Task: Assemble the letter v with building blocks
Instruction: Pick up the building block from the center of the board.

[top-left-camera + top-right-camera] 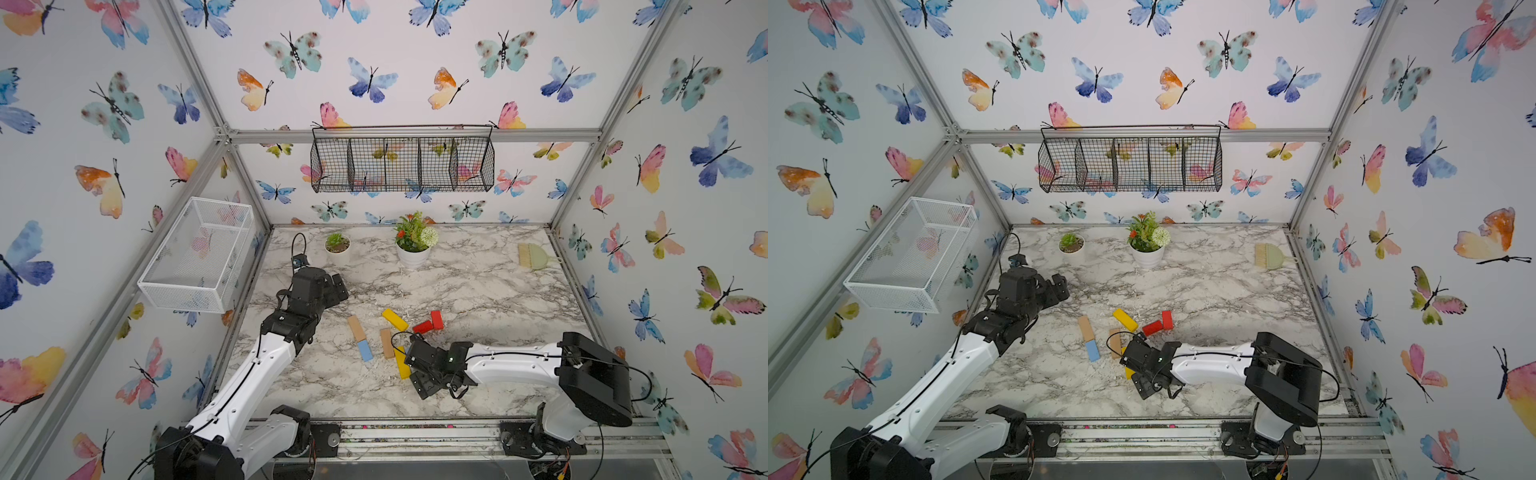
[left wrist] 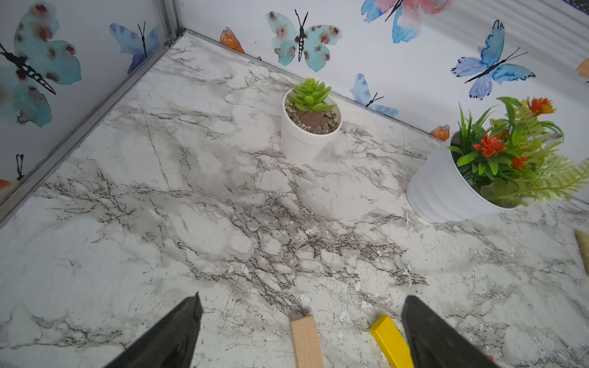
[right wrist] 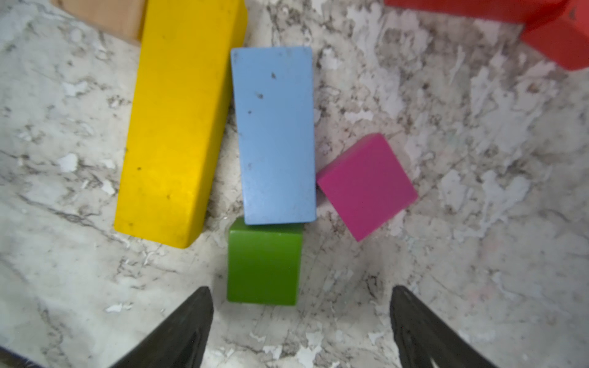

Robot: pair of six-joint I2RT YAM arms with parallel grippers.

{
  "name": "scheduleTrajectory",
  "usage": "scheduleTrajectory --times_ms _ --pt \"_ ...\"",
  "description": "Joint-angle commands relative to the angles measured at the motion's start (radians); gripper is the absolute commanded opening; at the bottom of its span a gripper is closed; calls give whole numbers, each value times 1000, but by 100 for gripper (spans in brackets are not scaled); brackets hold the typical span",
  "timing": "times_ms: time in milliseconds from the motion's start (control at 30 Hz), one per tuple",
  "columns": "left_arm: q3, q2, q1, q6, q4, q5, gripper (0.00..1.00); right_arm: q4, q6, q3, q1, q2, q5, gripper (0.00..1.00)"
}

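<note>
Loose building blocks lie mid-table in both top views: a tan bar end to end with a light blue bar, a yellow bar, a second tan bar, another yellow bar and two red blocks. No letter v shows. My right gripper hangs open over them. Just ahead of its fingertips sits a green cube, touching a light blue bar, with a magenta cube beside. My left gripper stands open and empty, left of the blocks.
A small succulent pot and a flowering plant pot stand near the back wall. A hand brush lies at the back right. A white mesh basket hangs on the left wall, a black wire basket on the back wall.
</note>
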Motion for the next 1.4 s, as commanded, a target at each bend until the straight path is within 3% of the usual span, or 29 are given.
scheduleTrajectory --times_ms 0,700,1100,1367 --pt "-9 -12 8 6 6 10 98 14 -27 22 -2 -4 -23 84" --pt "-10 -14 8 6 5 8 98 47 -36 33 -9 55 -19 65" --pt "-10 -11 8 6 4 11 98 58 -44 32 -23 73 -18 62" --pt "-8 -14 8 6 4 11 98 69 -54 18 -36 78 -34 53"
